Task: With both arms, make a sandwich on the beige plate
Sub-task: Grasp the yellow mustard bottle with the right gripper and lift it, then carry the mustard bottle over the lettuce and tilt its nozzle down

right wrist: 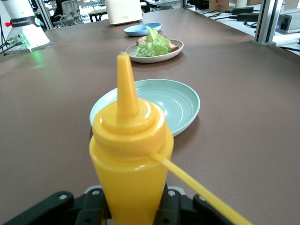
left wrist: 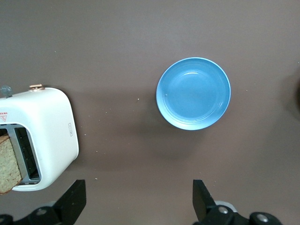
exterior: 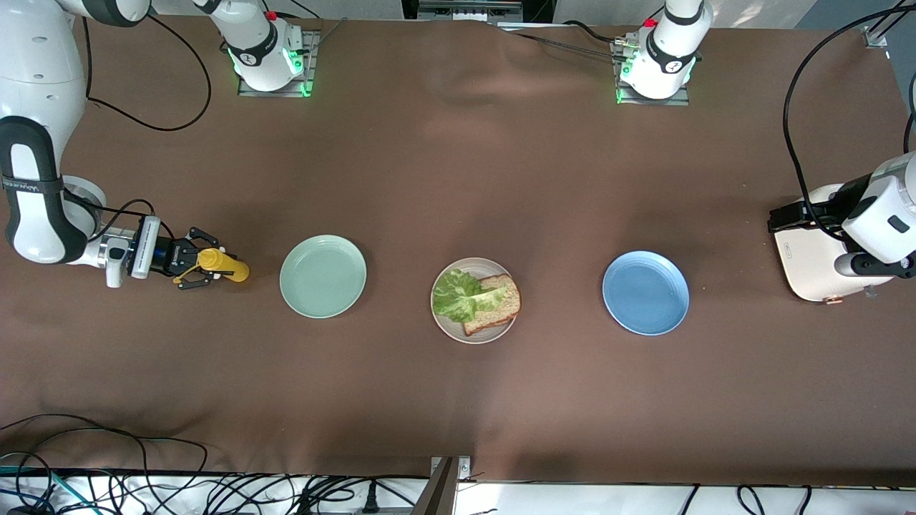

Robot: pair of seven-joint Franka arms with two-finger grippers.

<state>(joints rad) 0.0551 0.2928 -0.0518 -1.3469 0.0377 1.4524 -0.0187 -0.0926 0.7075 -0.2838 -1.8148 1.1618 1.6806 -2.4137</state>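
Note:
The beige plate (exterior: 451, 327) sits mid-table, holding one slice of brown bread (exterior: 502, 304) with a green lettuce leaf (exterior: 460, 293) lying partly over it. The right wrist view shows the same plate (right wrist: 161, 57) and lettuce (right wrist: 152, 44) farther off. My right gripper (exterior: 197, 268) is at the right arm's end of the table, shut on a yellow squeeze bottle (exterior: 227, 266). The bottle (right wrist: 131, 154) fills the right wrist view, its nozzle pointing up. My left gripper (left wrist: 139, 187) hangs open and empty over bare cloth between the toaster and the blue plate.
A mint green plate (exterior: 323, 276) lies between the bottle and the beige plate. Toward the left arm's end lies a blue plate (exterior: 645, 292). A white toaster (left wrist: 47, 126) past it has a bread slice (left wrist: 8, 164) in its slot. Cables run along the table edge nearest the front camera.

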